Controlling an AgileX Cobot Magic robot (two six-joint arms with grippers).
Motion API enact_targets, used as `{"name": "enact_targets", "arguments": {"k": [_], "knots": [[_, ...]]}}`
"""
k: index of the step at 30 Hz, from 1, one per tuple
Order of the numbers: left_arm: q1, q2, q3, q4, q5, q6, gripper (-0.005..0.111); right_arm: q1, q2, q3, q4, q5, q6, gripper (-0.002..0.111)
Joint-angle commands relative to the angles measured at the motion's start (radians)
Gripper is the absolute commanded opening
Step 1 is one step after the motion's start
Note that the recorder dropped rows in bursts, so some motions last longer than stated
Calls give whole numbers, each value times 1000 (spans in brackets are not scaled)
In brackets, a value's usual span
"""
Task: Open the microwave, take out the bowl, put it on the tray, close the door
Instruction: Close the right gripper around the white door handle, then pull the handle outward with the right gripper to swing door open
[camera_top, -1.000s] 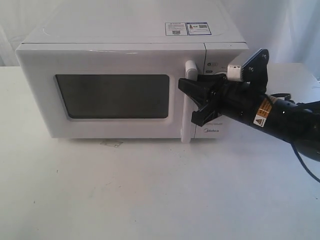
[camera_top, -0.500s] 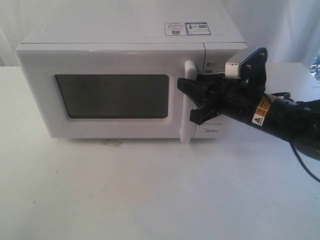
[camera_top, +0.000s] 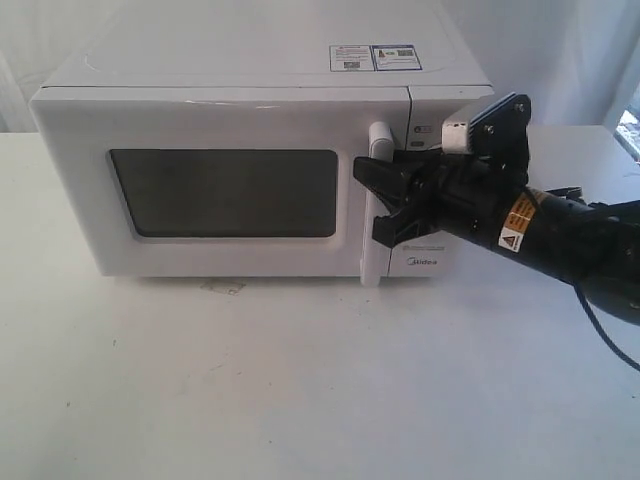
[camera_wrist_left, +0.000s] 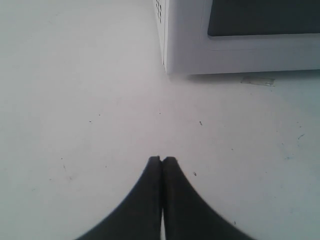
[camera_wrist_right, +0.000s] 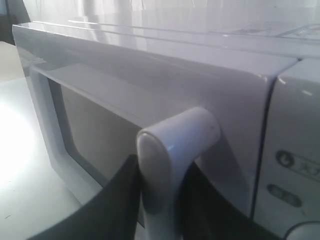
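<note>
So the microwave (camera_top: 270, 60) is sitting on the white table (camera_top: 300, 380), facing the exterior camera. The door (camera_top: 220, 120) is sitting fully shut, flush with the front, and its dark window (camera_top: 225, 192) isn't letting me see anything inside. 2 stickers (camera_top: 375, 57) are showing on top, toward the front right.

The right gripper (camera_top: 370, 203) is reaching in from the right side and straddling the tall white handle (camera_top: 372, 262) about halfway up, with 1 black jaw above and 1 below in the exterior view. In the right wrist view the black fingers (camera_wrist_right: 120, 200) are sitting tight against both sides of the handle, no gap I can spot, so I'm calling it clamped on the handle. The arm is covering most of the control panel, with the Midea logo (camera_top: 425, 265) peeking out underneath.

The left gripper (camera_wrist_left: 161, 161) is hanging over bare table with its 2 fingertips pressed together and nothing between them. Its camera is looking at the microwave's lower front corner, a bit away from the fingertips.
</note>
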Motion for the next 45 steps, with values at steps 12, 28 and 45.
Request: {"name": "enact_targets", "arguments": {"k": [12,28,45], "knots": [[1,-5,4,-9,0,-2,0,188,-19,29,-445,-208,50,0],[1,-5,4,-9,0,-2,0,203,-77,68,-449,-208,28,0],[1,-5,4,-9,0,-2,0,204,-77,86,-505,-208,69,0]]}}
